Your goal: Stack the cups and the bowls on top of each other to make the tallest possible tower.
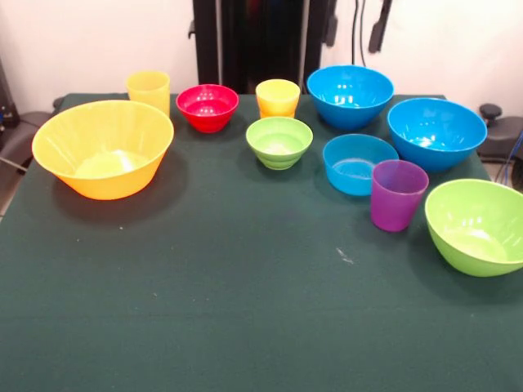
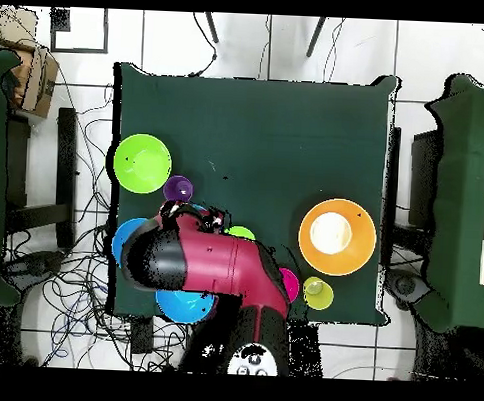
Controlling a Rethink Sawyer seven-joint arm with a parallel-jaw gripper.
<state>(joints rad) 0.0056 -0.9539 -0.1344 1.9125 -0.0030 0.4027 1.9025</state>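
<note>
Dark green cloth covers the table point(image 1: 245, 310), which stands in a white-walled room with a tiled floor and loose cables around it. Nothing is stacked yet; every piece sits apart, open side up, in an arc along the far and right edges. The orange bowl point(image 1: 103, 149), widest of all, sits far left, a likely base. Behind it stands a yellow cup point(image 1: 149, 88), then a red bowl point(image 1: 207, 107), a second yellow cup point(image 1: 278, 98) and a small green bowl point(image 1: 279, 141). Two large blue bowls point(image 1: 350, 95) point(image 1: 436, 132) sit to the right, with a shallow blue bowl point(image 1: 358, 163) in front of them, nearly touching the purple cup point(image 1: 397, 194). A lime bowl point(image 1: 478, 225) sits at the right edge.

All look like thin, glossy plastic: probably light, stiff and slippery, so they may skid or tip. A rim looks like the best place to pinch.

From overhead, the red arm point(image 2: 218, 266) hangs over the blue bowls; its claw is hidden, so whether it is spread or closed cannot be told.
</note>
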